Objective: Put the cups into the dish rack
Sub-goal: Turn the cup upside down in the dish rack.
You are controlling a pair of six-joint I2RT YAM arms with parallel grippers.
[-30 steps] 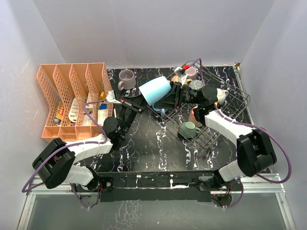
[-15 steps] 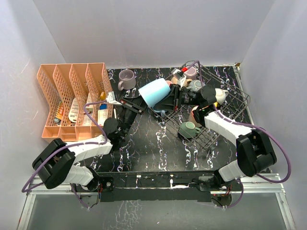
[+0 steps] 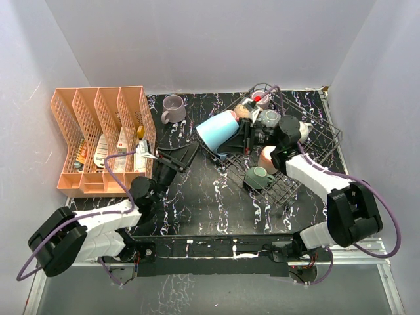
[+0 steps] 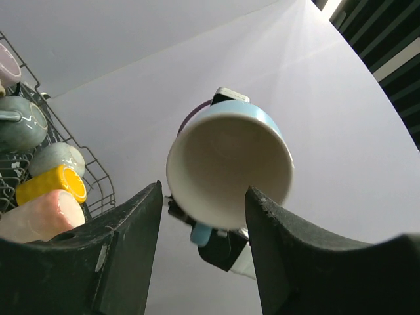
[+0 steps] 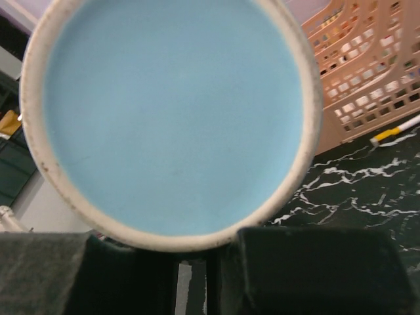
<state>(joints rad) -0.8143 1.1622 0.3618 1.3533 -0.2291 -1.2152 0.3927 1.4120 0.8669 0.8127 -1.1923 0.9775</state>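
The left arm [image 3: 111,216] stretches forward, high; its claw [image 3: 186,155] gapes, holding nothing. The right arm [image 3: 308,170] reaches leftward; its claw [image 3: 245,136] clamps a blue cup [image 3: 216,128].

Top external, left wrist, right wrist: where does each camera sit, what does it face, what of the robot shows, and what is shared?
Top external: above and behind, looking down on the dish rack; left arm and right arm show.
Left wrist: on left arm, looking up into the blue cup; left end effector frames it.
Right wrist: on right arm, facing the cup's base; right end effector below.
Shared: blue cup.
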